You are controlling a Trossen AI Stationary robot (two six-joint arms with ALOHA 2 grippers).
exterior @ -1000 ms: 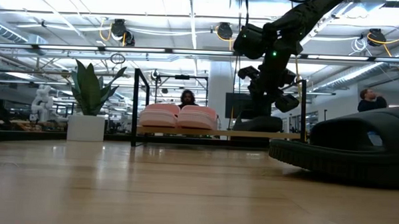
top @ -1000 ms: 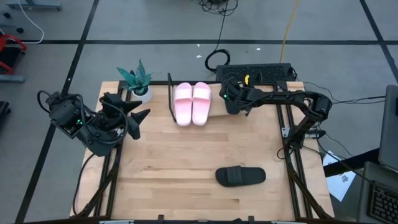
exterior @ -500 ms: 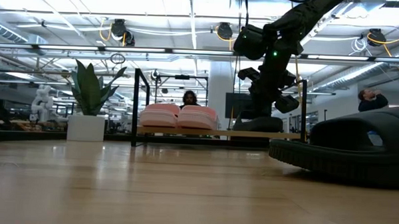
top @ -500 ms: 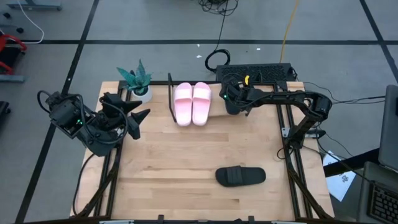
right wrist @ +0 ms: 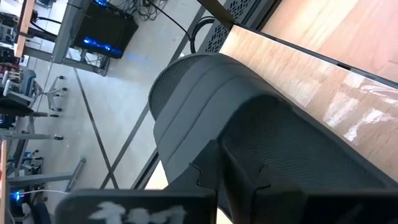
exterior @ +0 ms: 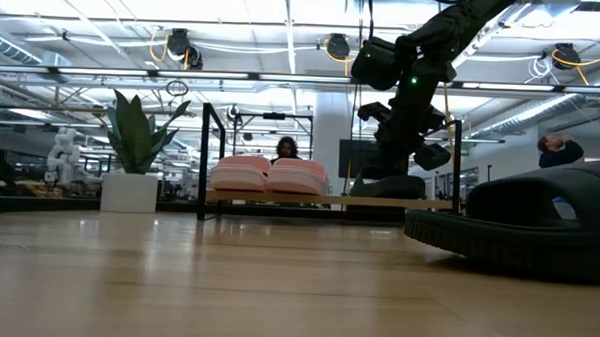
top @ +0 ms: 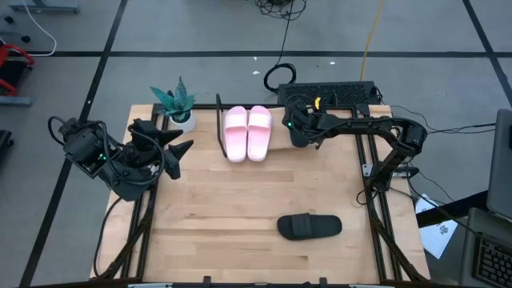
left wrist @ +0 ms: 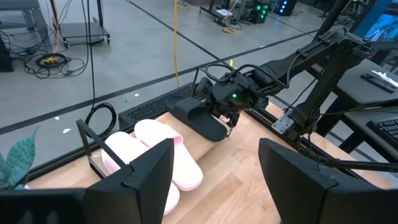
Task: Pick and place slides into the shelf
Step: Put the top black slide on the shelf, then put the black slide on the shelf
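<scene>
No readable text, label, brand or number shows anywhere

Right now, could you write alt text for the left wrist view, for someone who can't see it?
The right gripper, shut on a black slide, holds it at the shelf beside the pink pair. The left gripper's own two dark fingers stand apart at the picture's bottom, holding nothing. Grey floor, cables and equipment lie beyond the table.
</scene>
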